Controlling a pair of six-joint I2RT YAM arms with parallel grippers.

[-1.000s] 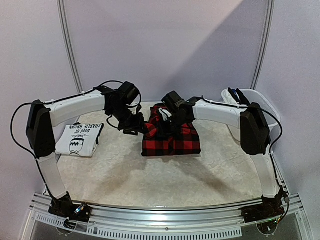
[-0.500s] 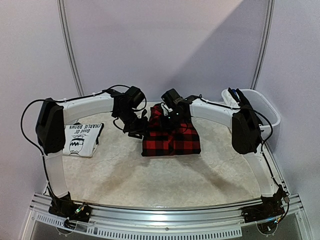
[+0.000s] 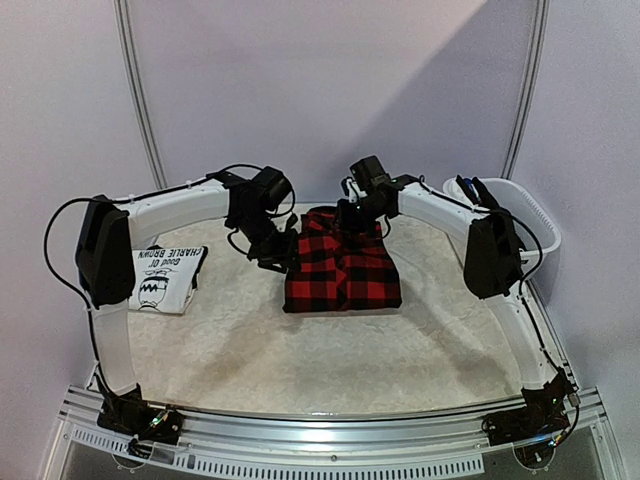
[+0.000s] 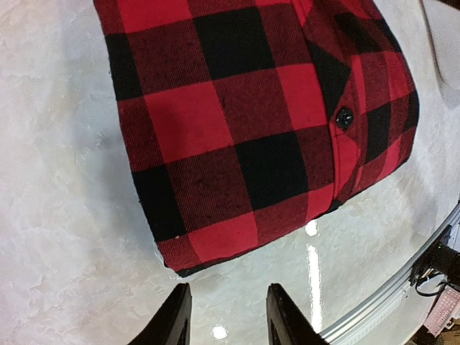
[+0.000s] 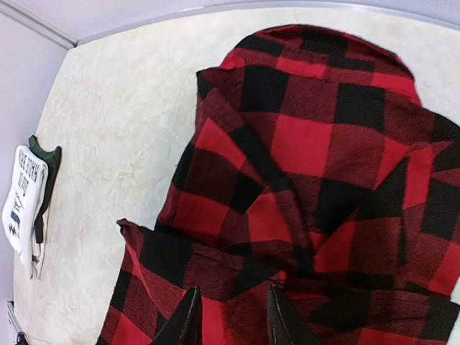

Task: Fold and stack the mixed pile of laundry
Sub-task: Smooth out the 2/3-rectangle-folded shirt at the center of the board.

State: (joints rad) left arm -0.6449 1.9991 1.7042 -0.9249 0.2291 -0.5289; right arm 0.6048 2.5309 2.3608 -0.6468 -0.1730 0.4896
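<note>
The red-black plaid shirt [image 3: 342, 265] lies folded in a flat rectangle at the table's middle. It fills the left wrist view [image 4: 244, 122] and the right wrist view [image 5: 309, 180], where its far part is rumpled in folds. My left gripper [image 3: 283, 258] is open and empty at the shirt's left edge, its tips over bare table [image 4: 226, 320]. My right gripper [image 3: 356, 214] is open, low over the shirt's far edge [image 5: 233, 320], holding nothing. The folded white T-shirt with black print [image 3: 160, 278] lies at the left, a dark green piece [image 5: 44, 154] under it.
A white plastic tub [image 3: 520, 215] stands at the back right with dark and blue garments [image 3: 472, 190] sticking out. The table has a smooth cream marbled top. A metal rail [image 3: 320, 425] runs along the near edge.
My right gripper has let go of the plaid shirt's raised top part and moved back to its far edge. The shirt now lies flat. My left arm has shifted slightly right.
</note>
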